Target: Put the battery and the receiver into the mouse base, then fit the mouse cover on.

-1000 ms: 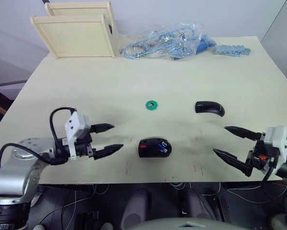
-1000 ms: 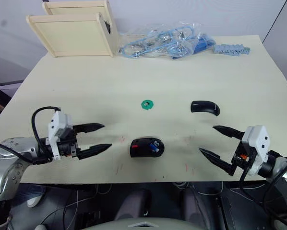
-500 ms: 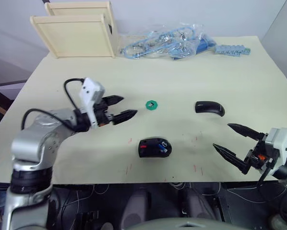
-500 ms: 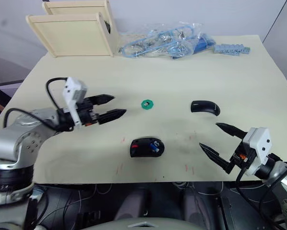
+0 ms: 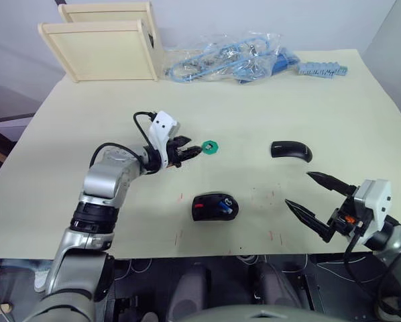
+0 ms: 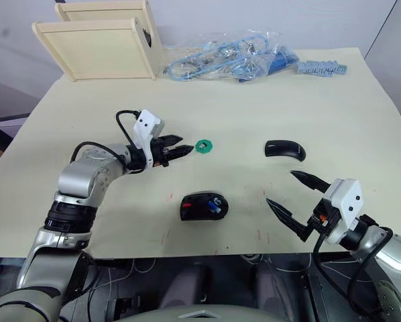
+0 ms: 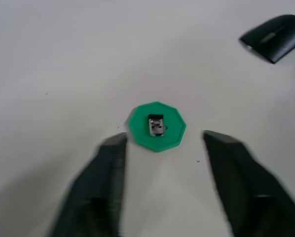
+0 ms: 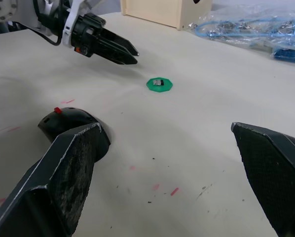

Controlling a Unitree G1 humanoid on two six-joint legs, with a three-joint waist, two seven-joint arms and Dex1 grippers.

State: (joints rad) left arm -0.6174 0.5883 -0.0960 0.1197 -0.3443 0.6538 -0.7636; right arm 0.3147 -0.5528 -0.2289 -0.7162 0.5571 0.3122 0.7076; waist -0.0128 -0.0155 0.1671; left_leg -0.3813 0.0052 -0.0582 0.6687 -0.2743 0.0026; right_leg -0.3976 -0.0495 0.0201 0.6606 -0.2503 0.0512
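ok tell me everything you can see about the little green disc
The green disc is a small, flat, many-sided piece that looks like plastic, lying flat on the pale table. A tiny dark and silver part, likely the receiver, sits at its centre. The left gripper is open just short of it, not touching.

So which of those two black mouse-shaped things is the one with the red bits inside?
The mouse base, nearer the table's front edge, between the two arms. The other, the mouse cover, farther back toward the right, is plain glossy black.

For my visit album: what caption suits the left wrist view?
Open left gripper poised at a green disc carrying the small receiver, with the mouse cover lying beyond.
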